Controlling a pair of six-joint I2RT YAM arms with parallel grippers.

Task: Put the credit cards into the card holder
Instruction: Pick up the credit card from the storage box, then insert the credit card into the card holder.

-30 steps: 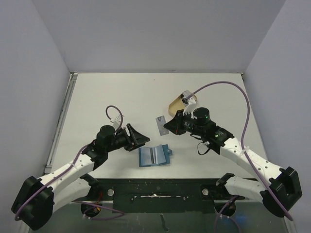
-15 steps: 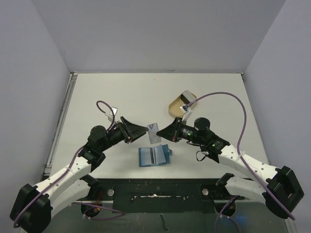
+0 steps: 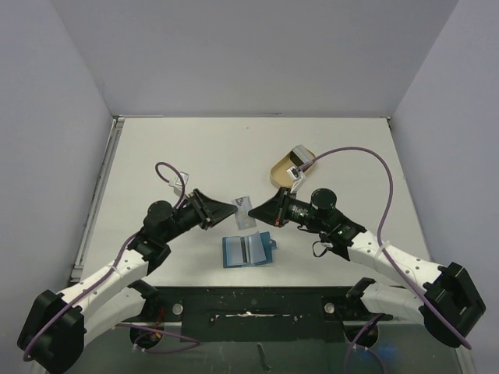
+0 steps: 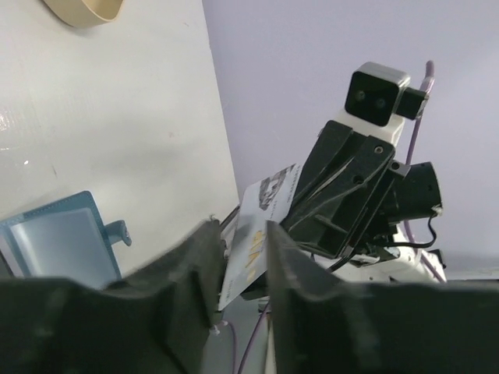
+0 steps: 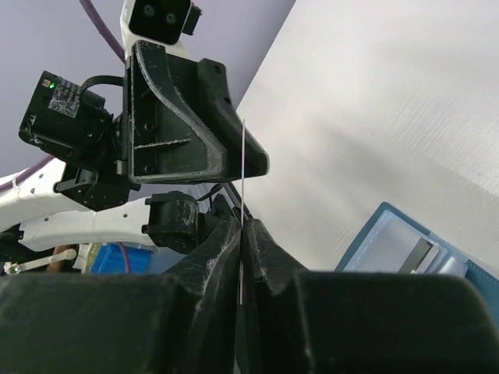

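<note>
A thin grey credit card hangs in the air above the table, just beyond the open blue card holder. My right gripper is shut on the card's right end; the right wrist view shows the card edge-on, pinched between the fingers. My left gripper faces it from the left. Its jaws stand on either side of the card's free end, one finger against it and a gap on the other side. The card holder lies spread flat, pockets up.
A tan oval dish sits behind the right arm, with a pale flat piece, perhaps another card, at its far rim. Grey walls close the table at the left, back and right. The arm bases and a black rail run along the near edge.
Over the last second the right arm came towards the left one above the card holder, carrying the card leftwards. The left jaws have since narrowed around the card's free end.
</note>
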